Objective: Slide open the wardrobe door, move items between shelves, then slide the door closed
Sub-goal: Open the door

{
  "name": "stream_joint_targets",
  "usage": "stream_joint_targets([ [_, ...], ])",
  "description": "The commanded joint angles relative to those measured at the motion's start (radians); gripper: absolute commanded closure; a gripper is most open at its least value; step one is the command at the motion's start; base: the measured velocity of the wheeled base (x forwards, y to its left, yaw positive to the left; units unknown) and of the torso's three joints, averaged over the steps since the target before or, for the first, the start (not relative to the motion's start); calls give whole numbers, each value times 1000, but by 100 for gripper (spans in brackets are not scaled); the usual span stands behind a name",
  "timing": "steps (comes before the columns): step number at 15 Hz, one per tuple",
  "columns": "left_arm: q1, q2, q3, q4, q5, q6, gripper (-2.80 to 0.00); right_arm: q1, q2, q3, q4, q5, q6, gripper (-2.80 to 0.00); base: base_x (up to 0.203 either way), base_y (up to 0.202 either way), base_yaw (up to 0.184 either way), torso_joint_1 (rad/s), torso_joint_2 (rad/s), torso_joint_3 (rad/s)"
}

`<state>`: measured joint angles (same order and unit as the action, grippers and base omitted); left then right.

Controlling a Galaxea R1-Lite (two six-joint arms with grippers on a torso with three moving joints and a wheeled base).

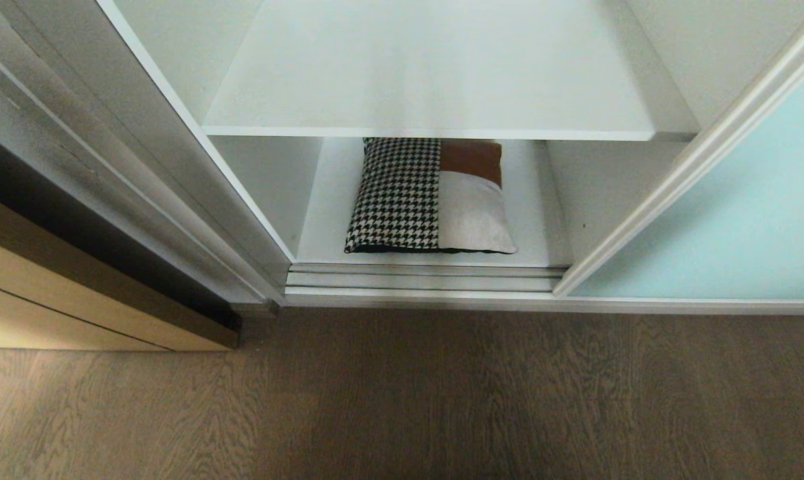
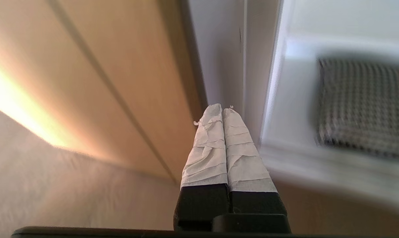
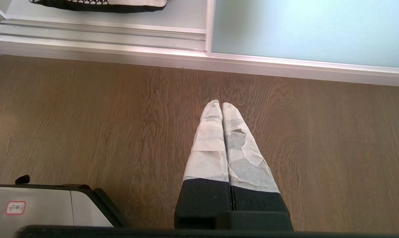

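Since the pillow [image 1: 429,197] is looking soft and light, it is likely squashing when pinched (a corner suits). The left pincer [image 2: 222,109] and right pincer [image 3: 218,103] are both sitting closed, empty.

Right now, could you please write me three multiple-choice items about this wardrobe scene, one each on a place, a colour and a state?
1. Where does the cushion lie?
A. on the bottom shelf
B. on the upper shelf
C. on the floor

2. What colour is the sliding door?
A. tan
B. pale blue-green
C. black

3. How is the left end effector?
A. open
B. shut, empty
C. shut on cloth

A: it lies under the upper board. B: frosted glass on the right. B: wrapped fingers meet, nothing between.
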<state>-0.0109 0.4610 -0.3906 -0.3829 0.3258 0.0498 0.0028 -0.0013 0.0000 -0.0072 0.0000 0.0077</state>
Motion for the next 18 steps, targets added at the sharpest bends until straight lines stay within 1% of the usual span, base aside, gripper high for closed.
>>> stream_joint_targets([
  [1,5,-304,76,186,-44,-14,0,0,-2,0,0,0,0,0,0,0,0,0,0,0],
  [3,7,-433,168,348,-108,-22,0,0,-2,0,0,0,0,0,0,0,0,0,0,0],
  [4,7,-460,246,375,-129,-23,0,0,0,1,0,0,0,0,0,0,0,0,0,0],
  [5,7,-461,320,367,-147,-24,0,0,-2,1,0,0,0,0,0,0,0,0,0,0],
  [6,8,-461,364,358,-196,-25,0,0,0,0,0,0,0,0,0,0,0,0,0,0],
  [7,8,-460,377,365,-297,-14,0,0,-2,0,0,0,0,0,0,0,0,0,0,0],
  [8,8,-460,382,414,-359,29,0,0,0,0,-2,0,0,0,0,0,0,0,0,0],
  [9,8,-458,372,441,-363,48,0,0,-2,2,-1,0,0,0,0,0,0,0,0,0],
  [14,8,-461,377,431,-361,35,0,0,0,2,0,0,0,0,0,0,0,0,0,0],
  [16,8,-461,380,429,-361,59,0,0,0,0,0,0,0,0,0,0,0,0,0,0],
  [18,8,-461,381,420,-363,50,0,0,-1,0,0,0,0,0,0,0,0,0,0,0],
])
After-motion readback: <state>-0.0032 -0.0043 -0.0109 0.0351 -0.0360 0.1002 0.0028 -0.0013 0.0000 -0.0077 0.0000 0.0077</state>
